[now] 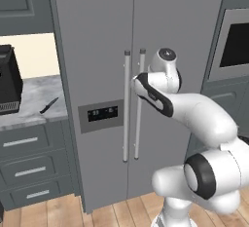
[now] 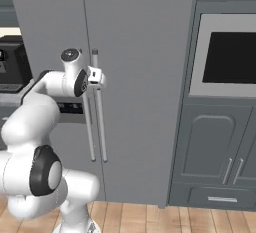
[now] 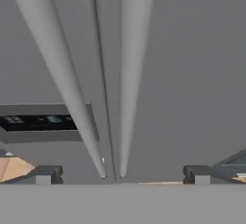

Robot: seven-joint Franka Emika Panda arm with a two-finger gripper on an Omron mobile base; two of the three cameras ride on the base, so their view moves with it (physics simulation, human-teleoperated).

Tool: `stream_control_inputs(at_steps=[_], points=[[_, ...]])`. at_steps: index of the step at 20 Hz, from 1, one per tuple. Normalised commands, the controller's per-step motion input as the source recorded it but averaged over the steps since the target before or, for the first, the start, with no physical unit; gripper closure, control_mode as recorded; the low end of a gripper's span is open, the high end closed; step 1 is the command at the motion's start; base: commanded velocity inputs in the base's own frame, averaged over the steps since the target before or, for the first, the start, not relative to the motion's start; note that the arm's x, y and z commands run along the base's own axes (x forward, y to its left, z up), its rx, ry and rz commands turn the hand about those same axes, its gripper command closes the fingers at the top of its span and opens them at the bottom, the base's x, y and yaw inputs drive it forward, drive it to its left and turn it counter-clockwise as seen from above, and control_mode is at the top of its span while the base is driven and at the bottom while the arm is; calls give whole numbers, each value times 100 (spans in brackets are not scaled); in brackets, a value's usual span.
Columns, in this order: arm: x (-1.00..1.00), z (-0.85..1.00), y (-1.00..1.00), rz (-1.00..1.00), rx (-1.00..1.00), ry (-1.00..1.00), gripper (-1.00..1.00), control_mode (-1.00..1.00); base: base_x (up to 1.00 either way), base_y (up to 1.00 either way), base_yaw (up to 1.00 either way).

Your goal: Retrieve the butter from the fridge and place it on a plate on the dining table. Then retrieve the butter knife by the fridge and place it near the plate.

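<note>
The fridge stands with both doors shut, so the butter is hidden. Its two long silver handles run down the middle, with the dark control panel on the left door. My gripper is open, up close to the upper part of the right handle. In the hand view my gripper looks down both handles, its fingertips wide apart with nothing between them. The butter knife lies dark and slim on the marble counter left of the fridge. The plate and the dining table are out of view.
A black appliance sits on the small marble counter, with grey drawers below. Right of the fridge is a built-in oven above dark grey cabinet doors. A wood floor runs along the front.
</note>
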Motion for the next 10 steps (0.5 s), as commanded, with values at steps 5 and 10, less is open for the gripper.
stream_control_inputs(at_steps=[5,10], points=[[49,-13,-1,0,0,0,-100,-100,0,0,0],[9,-5,-12,0,0,-2,-100,-100,0,0,0]])
